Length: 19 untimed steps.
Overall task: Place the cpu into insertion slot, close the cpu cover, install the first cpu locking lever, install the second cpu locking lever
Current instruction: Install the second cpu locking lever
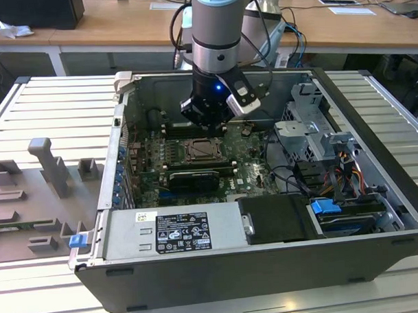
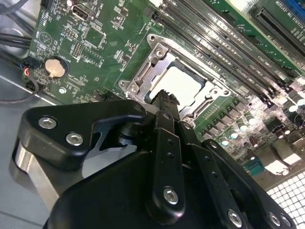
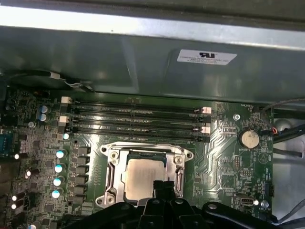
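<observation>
The cpu (image 3: 143,177) (image 2: 180,84), a pale silver square, lies flat in the insertion slot (image 3: 107,188) (image 1: 198,151) on the green motherboard. The cpu cover (image 3: 112,162) (image 2: 143,67), a silvery frame, lies down around it, and the chip shows through its window. My gripper (image 3: 162,185) (image 2: 165,97) (image 1: 209,121) hovers just above one edge of the socket. Its black fingertips are pressed together with nothing between them. I cannot make out how the locking levers stand.
The board sits deep in an open computer case (image 1: 372,109) with metal walls on all sides. Long black memory slots (image 3: 133,119) run beside the socket. A coin battery (image 3: 249,139), loose cables (image 1: 292,171) and a drive cage (image 1: 311,136) lie toward the exterior view's right.
</observation>
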Tool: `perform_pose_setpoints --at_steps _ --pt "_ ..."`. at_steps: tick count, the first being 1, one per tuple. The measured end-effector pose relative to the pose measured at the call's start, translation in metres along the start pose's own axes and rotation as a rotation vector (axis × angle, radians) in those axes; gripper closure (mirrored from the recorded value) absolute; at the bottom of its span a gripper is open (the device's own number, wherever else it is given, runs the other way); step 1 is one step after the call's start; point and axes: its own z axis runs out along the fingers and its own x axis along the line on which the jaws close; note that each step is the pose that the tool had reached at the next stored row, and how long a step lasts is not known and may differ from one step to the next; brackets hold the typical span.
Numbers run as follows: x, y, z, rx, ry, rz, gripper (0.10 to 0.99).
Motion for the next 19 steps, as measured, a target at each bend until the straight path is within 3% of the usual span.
perform_pose_setpoints --at_steps 4,6,9,19 --pt "-0.0001 -0.0001 -0.0025 0.000 0.0000 0.000 0.980" --pt "-0.0003 0.0005 -0.0090 0.000 0.0000 0.000 0.980" --pt "-0.0007 0.0019 -0.0248 0.001 0.0001 0.000 0.980" --pt "0.0009 -0.0080 -0.0260 0.002 0.0001 0.000 0.980"
